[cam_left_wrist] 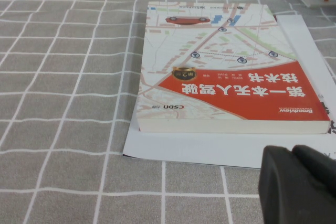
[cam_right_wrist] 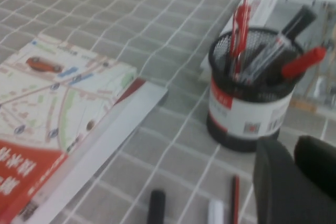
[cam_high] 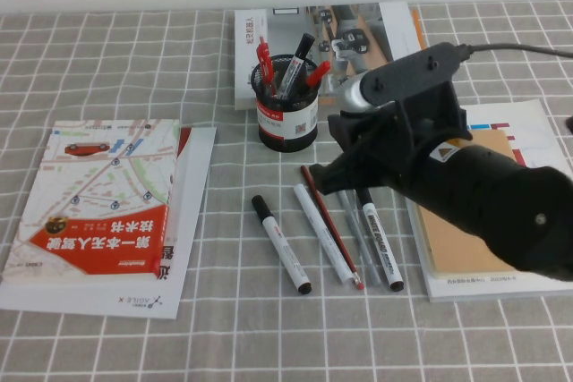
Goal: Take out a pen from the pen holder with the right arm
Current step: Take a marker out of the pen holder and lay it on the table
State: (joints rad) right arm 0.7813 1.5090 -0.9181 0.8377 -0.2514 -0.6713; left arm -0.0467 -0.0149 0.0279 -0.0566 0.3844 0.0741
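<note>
Pen holder [cam_high: 287, 118] first, high view: black mesh with a red-and-white label, upright on the checked cloth [cam_high: 224, 337], at about 12 o'clock from the table's middle. Sticking out of it I see red pens [cam_high: 265, 62], a black-capped marker [cam_high: 301, 49] and a red-capped pen [cam_high: 316, 72], all inside the holder. At 5 o'clock from the holder, near it but apart, hangs the right gripper [cam_high: 363, 167], low over a row of pens lying flat. I count five there: a short white marker [cam_high: 281, 243], a long white pen [cam_high: 325, 237], a thin red pen [cam_high: 333, 230], a clear pen [cam_high: 359, 237] and a black-ended marker [cam_high: 381, 252]. The far ends of the last two run under the gripper. Clenched or released, I cannot tell, nor whether it touches a pen. At 9 o'clock a map-cover book [cam_high: 98, 199] lies on a white sheet [cam_high: 192, 230]. At 4 o'clock a tan-cover book [cam_high: 466, 248] lies under the right arm. A picture-cover book [cam_high: 358, 29] lies just behind the holder.

Left wrist view: the left gripper [cam_left_wrist: 292, 156] is clenched and holds no object. It sits over the cloth just off the white sheet's edge, with the map-cover book beyond.

Right wrist view: the right gripper is close to the pen holder, and the ends of three flat pens lie just beside it.
</note>
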